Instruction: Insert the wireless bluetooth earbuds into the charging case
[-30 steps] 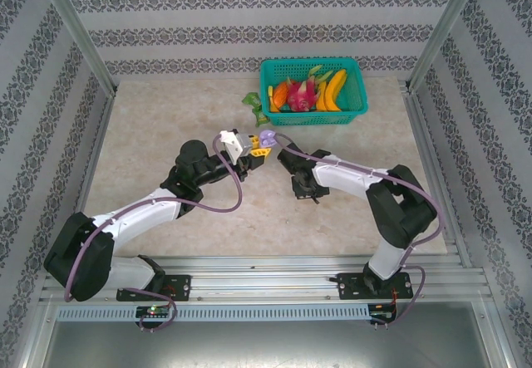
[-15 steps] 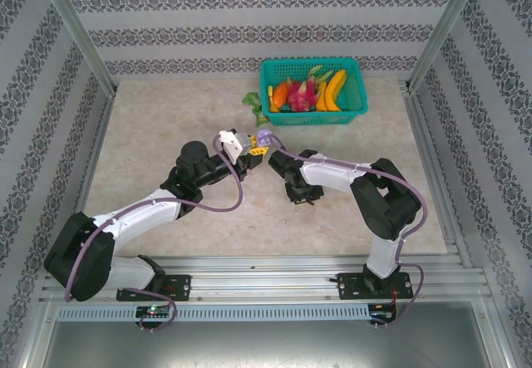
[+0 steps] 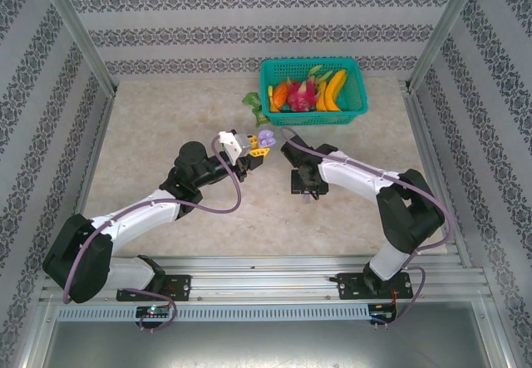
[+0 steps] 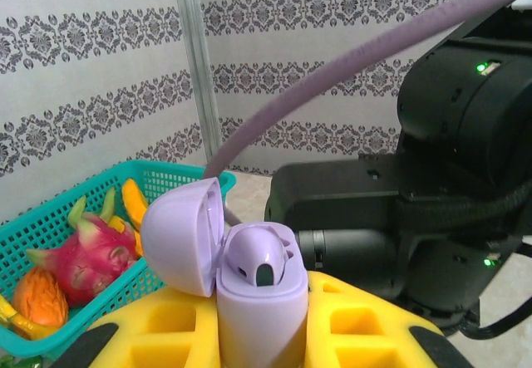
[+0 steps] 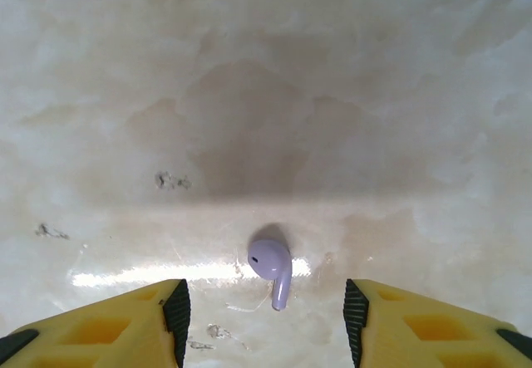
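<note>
My left gripper [image 3: 258, 149] is shut on a purple charging case [image 4: 259, 306] and holds it upright above the table. The case lid [image 4: 179, 235] is swung open to the left, and one purple earbud [image 4: 259, 256] sits in the case. In the top view the case [image 3: 266, 140] is near the table's middle. My right gripper [image 5: 266, 322] points down at the table, open, its two black pads [image 5: 176, 311] well apart. A second purple earbud [image 5: 273, 265] lies loose on the table between them, stem towards me, touching neither finger.
A teal basket [image 3: 312, 62] of toy fruit stands at the back, also seen at the lower left of the left wrist view as the basket [image 4: 50, 218]. Green leafy toys [image 3: 256, 106] lie beside its left end. The right arm's black body [image 4: 416, 210] is close to the right of the case.
The right gripper has drawn away from the held case, moved slightly right and up over the table, and its jaws have opened wider. The left arm and the case stayed put.
</note>
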You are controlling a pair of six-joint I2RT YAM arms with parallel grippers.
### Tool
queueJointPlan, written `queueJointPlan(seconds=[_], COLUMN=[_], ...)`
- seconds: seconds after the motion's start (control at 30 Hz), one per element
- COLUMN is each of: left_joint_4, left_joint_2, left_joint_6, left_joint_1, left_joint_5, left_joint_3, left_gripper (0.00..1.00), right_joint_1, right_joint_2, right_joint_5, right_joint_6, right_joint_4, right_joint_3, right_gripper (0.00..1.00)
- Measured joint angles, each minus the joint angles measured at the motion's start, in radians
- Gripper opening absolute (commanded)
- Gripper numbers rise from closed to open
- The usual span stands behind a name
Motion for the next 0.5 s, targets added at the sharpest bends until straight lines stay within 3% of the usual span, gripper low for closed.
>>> queueJointPlan(seconds=[0.5], left_joint_4=[0.0], left_joint_2=[0.001], left_joint_6=[0.0], left_joint_1=[0.0], left_joint_5=[0.018], left_joint_3=[0.0], left_gripper=[0.0], right_joint_1=[-0.028], right_joint_2=[0.062], right_joint_5=[-0.082], right_joint_6=[-0.043], right_joint_4=[0.071], right_joint_3=[-0.051], right_gripper=[0.45])
